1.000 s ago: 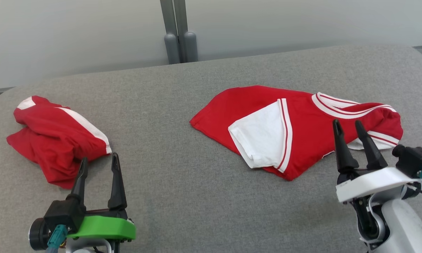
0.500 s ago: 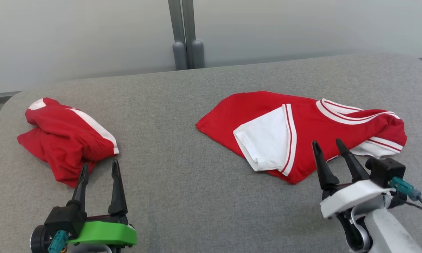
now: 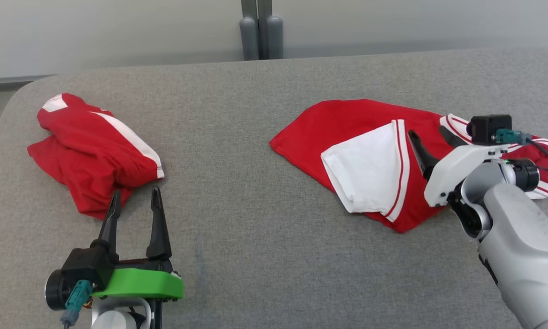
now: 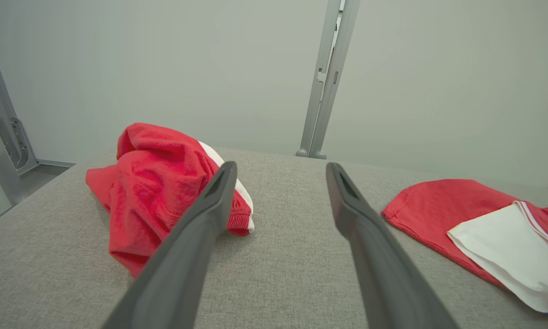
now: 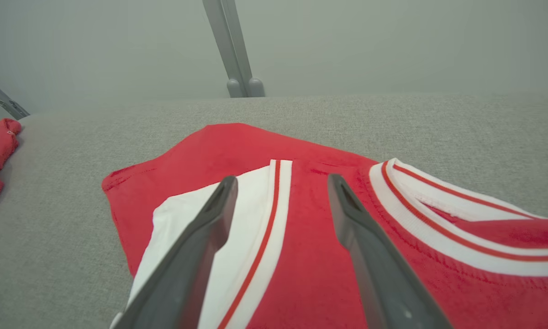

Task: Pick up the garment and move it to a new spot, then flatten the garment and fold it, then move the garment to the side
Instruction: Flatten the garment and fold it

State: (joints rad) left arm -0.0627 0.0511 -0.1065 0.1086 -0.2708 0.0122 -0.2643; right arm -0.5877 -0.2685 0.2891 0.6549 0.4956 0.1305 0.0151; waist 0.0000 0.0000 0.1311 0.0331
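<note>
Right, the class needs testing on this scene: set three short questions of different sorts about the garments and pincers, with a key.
1. True or false: the right pincer is shut on the spread shirt.
2. The bunched garment lies nearest to: A the left pincer, B the right pincer, C the spread shirt?
3. What colour is the sleeve folded over the spread shirt?
Key: 1 false, its jaws stand open over the shirt; 2 A; 3 white, with a red-striped edge.
</note>
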